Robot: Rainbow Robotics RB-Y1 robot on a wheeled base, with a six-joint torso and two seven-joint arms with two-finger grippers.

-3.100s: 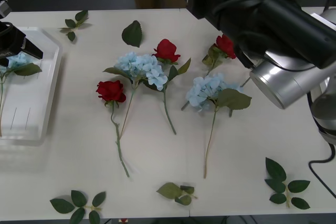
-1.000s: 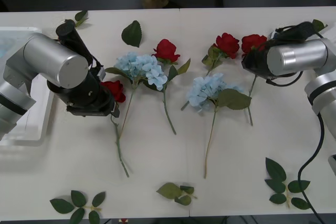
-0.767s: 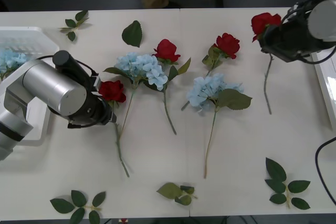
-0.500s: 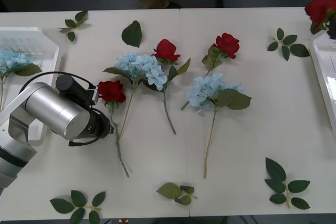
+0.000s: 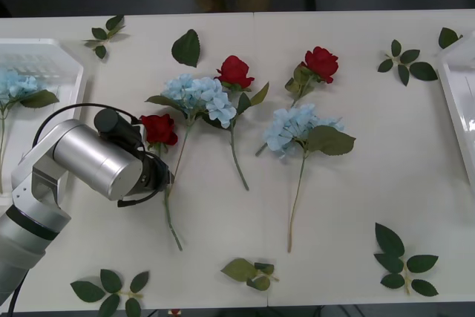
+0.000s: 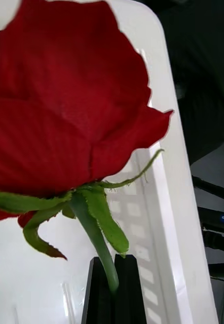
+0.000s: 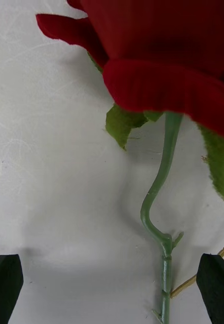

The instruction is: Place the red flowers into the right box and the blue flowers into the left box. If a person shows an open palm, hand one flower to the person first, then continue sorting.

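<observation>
Because the rose under my left gripper is a light artificial one, with a soft head on a thin, kinked green stem, I judge the stem just below the head is the place to take it; squeezing the petals would only crush them. It lies flat on the table, toward the left edge and near the left box, with its stem running toward the front edge. The left gripper hovers over it with fingers spread wide on both sides of the stem. My right gripper pinches another red rose by its stem, over the right box.
</observation>
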